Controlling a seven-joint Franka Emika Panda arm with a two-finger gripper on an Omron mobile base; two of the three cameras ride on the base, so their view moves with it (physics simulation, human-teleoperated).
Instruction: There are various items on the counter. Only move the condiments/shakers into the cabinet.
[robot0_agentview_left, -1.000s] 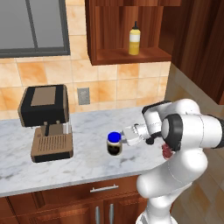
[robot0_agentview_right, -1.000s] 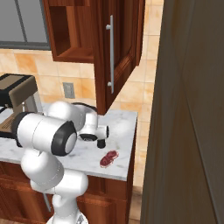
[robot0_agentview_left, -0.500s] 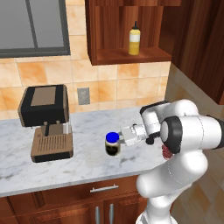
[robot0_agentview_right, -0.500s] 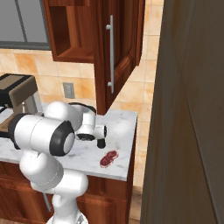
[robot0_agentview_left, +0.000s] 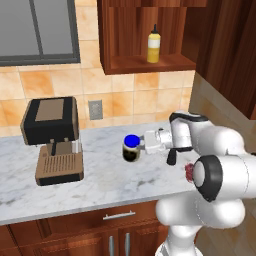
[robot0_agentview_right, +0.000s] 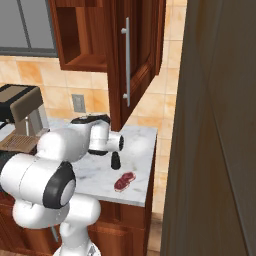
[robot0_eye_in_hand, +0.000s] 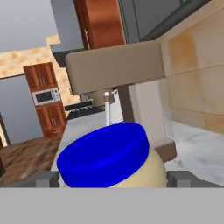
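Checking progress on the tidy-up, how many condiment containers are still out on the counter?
2. The blue-lidded jar stands mid-counter at the gripper; the small black shaker stands near the counter's right end. The yellow squeeze bottle is in the cabinet.

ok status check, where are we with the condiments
Gripper at the blue-lidded jar, jaws wide either side, not yet closed. Yellow squeeze bottle already in the cabinet. Black shaker on the counter.

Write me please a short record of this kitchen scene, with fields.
gripper: open, level with the jar, one finger on each side of it
jar: blue lid, standing on the counter
yellow bottle: upright on the cabinet shelf
black shaker: on the counter, beside the arm
red lump: near the counter's right end
coffee machine: left on the counter
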